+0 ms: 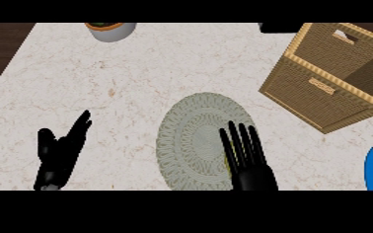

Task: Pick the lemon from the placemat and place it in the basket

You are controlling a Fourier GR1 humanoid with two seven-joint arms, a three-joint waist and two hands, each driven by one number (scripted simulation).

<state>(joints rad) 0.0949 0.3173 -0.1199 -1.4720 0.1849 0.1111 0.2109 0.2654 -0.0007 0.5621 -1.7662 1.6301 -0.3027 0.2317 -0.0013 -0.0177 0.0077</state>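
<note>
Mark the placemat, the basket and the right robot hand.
placemat [191, 128]: head view, bare weave near its middle.
basket [310, 91]: head view, outer wicker wall.
right robot hand [253, 174]: head view, on the palm.

The placemat [191, 128] is patterned in grey-green woven rings, the basket [310, 96] woven tan, the counter [146, 69] veined cream.

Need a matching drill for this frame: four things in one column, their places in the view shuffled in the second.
1. tan woven wicker basket
2. round grey-green woven placemat
3. grey round pot with orange rim
4. black left hand

a. top edge, left of centre
b. lower left, fingers straight
c. upper right
d. lower centre, partly covered by the black right hand

Pairs: 1-c, 2-d, 3-a, 4-b
</note>
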